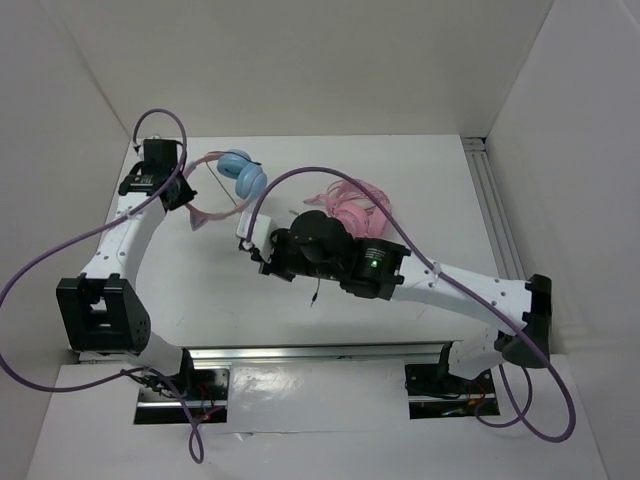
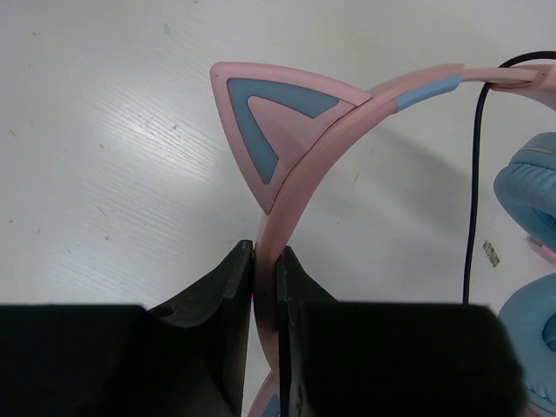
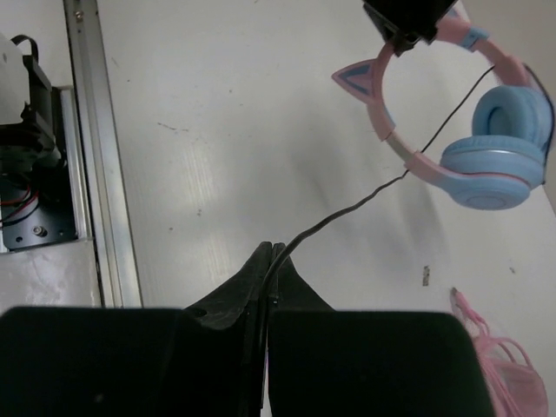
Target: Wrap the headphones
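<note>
Clamped on the pink headband [image 2: 276, 228] just below a cat ear [image 2: 274, 122], the left gripper [image 2: 265, 265] grips the headphones [image 3: 497, 130] above the white table [image 3: 217, 130]. The right gripper [image 3: 271, 261] is pinched shut on their black cable [image 3: 347, 207], near the blue cups. An all-pink pair [image 1: 355, 208] lies right of them.

left arm [image 1: 125, 235] reaches forward, left tool [image 2: 265, 254] clamped on the headphones [image 2: 269, 130]; right arm [image 1: 450, 280] stretches left, right tool [image 3: 271, 254] pinching the cable [image 3: 347, 208].
</note>
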`<state>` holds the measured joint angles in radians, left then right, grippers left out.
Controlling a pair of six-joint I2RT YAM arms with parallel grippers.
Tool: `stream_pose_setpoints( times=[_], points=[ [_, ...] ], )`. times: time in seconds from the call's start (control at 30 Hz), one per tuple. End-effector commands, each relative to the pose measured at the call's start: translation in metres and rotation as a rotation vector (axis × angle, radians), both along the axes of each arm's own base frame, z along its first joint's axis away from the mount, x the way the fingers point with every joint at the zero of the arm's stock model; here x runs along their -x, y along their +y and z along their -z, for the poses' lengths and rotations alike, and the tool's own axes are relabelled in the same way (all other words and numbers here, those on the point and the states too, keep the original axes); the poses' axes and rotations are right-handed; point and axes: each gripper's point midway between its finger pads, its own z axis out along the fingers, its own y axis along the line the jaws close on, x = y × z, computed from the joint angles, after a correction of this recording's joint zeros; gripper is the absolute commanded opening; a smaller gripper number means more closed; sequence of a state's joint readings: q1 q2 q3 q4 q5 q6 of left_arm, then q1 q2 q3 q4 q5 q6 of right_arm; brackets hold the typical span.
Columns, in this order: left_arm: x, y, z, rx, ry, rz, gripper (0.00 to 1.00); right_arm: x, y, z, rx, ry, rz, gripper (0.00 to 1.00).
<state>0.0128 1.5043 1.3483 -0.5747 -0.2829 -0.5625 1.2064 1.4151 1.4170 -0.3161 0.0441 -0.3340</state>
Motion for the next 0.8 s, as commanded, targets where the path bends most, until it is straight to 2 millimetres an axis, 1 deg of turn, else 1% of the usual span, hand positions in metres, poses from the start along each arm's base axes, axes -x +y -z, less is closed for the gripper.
stream_pose_setpoints(
  times=[0.0, 0.03, 0.1, 0.13, 0.17, 0.23, 0.27, 0.33, 0.37, 0.4, 0.47, 0.5, 0.53, 0.57, 0.6, 0.63, 0.67, 0.7, 0.73, 0.77],
  points=[
    [-0.017, 0.011, -0.022, 0.072, -0.129, -0.069, 0.00, 0.017, 0.022, -0.023, -0.065, 0.021, -0.102, 0.00],
    [-0.018, 0.011, -0.023, 0.072, -0.138, -0.069, 0.00, 0.020, 0.027, -0.017, -0.051, 0.036, -0.130, 0.00],
    [-0.018, 0.020, -0.023, 0.082, -0.142, -0.094, 0.00, 0.023, 0.032, -0.020, -0.053, 0.043, -0.153, 0.00],
    [-0.018, 0.024, -0.020, 0.082, -0.133, -0.104, 0.00, 0.026, 0.032, -0.020, -0.057, 0.055, -0.162, 0.00],
    [-0.018, 0.025, -0.020, 0.097, -0.136, -0.109, 0.00, 0.030, 0.035, -0.019, -0.050, 0.067, -0.188, 0.00],
    [-0.021, 0.032, -0.011, 0.107, -0.122, -0.123, 0.00, 0.032, 0.036, -0.019, -0.051, 0.071, -0.200, 0.00],
    [-0.022, 0.033, -0.007, 0.107, -0.111, -0.124, 0.00, 0.032, 0.036, -0.019, -0.053, 0.079, -0.197, 0.00],
    [-0.026, 0.041, -0.006, 0.113, -0.111, -0.139, 0.00, 0.032, 0.032, -0.018, -0.051, 0.077, -0.187, 0.00],
    [-0.025, 0.043, 0.001, 0.098, -0.083, -0.135, 0.00, 0.027, 0.031, -0.018, -0.048, 0.069, -0.160, 0.00],
    [-0.024, 0.047, 0.001, 0.075, -0.079, -0.139, 0.00, 0.026, 0.028, -0.018, -0.048, 0.065, -0.149, 0.00],
    [-0.023, 0.047, 0.001, 0.065, -0.075, -0.129, 0.00, 0.019, 0.026, -0.018, -0.041, 0.047, -0.118, 0.00],
    [-0.022, 0.043, -0.005, 0.051, -0.083, -0.105, 0.00, 0.016, 0.022, -0.022, -0.044, 0.026, -0.100, 0.00],
    [-0.019, 0.045, -0.004, 0.036, -0.079, -0.104, 0.00, 0.012, 0.020, -0.029, -0.061, 0.011, -0.076, 0.00],
    [-0.019, 0.040, -0.005, 0.015, -0.083, -0.090, 0.00, 0.007, 0.019, -0.028, -0.057, -0.009, -0.056, 0.00],
    [-0.016, 0.037, -0.011, -0.018, -0.093, -0.065, 0.00, -0.001, 0.013, -0.033, -0.053, -0.046, -0.016, 0.00],
    [-0.015, 0.032, -0.006, -0.037, -0.086, -0.031, 0.00, -0.005, 0.008, -0.043, -0.071, -0.076, 0.006, 0.00],
    [-0.017, 0.018, -0.005, -0.063, -0.087, 0.011, 0.00, -0.010, 0.007, -0.041, -0.062, -0.100, 0.025, 0.00],
    [-0.016, 0.012, -0.009, -0.103, -0.086, 0.042, 0.00, -0.021, -0.003, -0.048, -0.056, -0.165, 0.085, 0.00],
    [-0.016, 0.005, -0.005, -0.126, -0.076, 0.075, 0.00, -0.027, -0.008, -0.053, -0.060, -0.203, 0.117, 0.00],
    [-0.015, -0.013, -0.001, -0.147, -0.064, 0.128, 0.00, -0.033, -0.014, -0.062, -0.074, -0.242, 0.153, 0.00]
  ],
)
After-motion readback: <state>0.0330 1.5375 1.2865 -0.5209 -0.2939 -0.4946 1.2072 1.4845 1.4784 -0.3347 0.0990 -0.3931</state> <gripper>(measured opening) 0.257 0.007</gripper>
